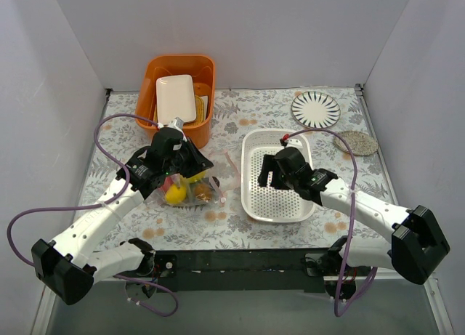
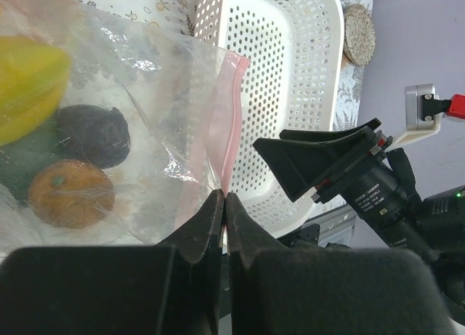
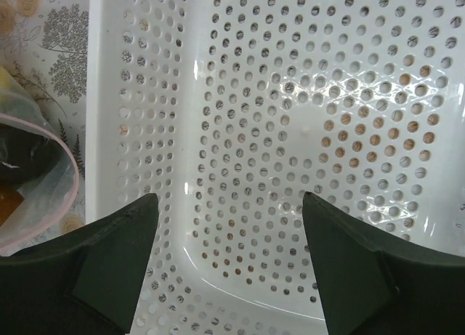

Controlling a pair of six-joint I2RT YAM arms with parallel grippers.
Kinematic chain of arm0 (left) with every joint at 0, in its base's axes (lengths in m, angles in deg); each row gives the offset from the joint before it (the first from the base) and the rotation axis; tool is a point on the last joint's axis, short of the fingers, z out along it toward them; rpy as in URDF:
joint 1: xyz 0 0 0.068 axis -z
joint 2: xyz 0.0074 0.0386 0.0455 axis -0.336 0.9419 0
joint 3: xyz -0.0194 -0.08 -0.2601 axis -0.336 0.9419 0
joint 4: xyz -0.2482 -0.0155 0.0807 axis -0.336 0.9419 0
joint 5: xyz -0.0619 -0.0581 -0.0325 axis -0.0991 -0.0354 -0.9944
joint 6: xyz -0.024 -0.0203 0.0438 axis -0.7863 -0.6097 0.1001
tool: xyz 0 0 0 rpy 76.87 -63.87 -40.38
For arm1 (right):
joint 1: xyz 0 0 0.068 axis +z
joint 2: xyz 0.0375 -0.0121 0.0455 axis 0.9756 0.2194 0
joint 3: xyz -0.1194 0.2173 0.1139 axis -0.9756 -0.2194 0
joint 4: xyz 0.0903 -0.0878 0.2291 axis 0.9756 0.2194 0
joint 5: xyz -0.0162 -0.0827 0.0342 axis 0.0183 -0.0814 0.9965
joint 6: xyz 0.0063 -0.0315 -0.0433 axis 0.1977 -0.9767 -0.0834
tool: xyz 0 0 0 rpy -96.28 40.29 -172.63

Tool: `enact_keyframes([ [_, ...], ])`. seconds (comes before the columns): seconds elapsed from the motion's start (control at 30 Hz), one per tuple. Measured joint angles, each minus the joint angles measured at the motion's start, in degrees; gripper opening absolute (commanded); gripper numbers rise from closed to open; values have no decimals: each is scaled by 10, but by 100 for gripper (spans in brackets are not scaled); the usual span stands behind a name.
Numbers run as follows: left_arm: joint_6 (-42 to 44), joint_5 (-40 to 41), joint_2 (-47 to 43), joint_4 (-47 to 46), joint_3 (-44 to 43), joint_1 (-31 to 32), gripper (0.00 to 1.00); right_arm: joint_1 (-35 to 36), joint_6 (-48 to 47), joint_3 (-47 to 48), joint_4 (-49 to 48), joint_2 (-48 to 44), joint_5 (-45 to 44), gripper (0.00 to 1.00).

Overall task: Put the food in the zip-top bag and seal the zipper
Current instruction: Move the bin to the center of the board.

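The clear zip-top bag [image 1: 190,191] lies left of the white basket and holds the food: a yellow piece [image 2: 29,81], a dark purple piece [image 2: 94,135], an orange-brown round piece [image 2: 71,193] and some green. My left gripper [image 2: 224,198] is shut on the bag's pale-pink zipper strip [image 2: 227,110] partway along it; in the top view it [image 1: 195,168] sits over the bag. My right gripper [image 3: 229,197] is open and empty, hovering over the basket's inside [image 1: 271,176]. The bag's pink-edged mouth shows at the left of the right wrist view [image 3: 62,142].
The white perforated basket [image 1: 251,197] stands mid-table. An orange bin [image 1: 207,95] with a white tray [image 1: 174,99] is at the back left. A striped plate [image 1: 315,108] and a grey round mat [image 1: 355,142] are at the back right.
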Motion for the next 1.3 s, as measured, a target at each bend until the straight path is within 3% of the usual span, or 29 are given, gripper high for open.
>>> enact_keyframes([
  [0.3,-5,0,0,0,1,0,0,-14,-23,17,0,45,49,81],
  [0.77,-5,0,-1,2,1,0,0,-157,-99,17,51,56,32,83],
  [1.13,-4,0,-1,2,1,0,0,-189,-151,29,73,56,24,84],
  [1.3,-4,0,-1,2,1,0,0,-194,-156,40,65,27,105,77],
])
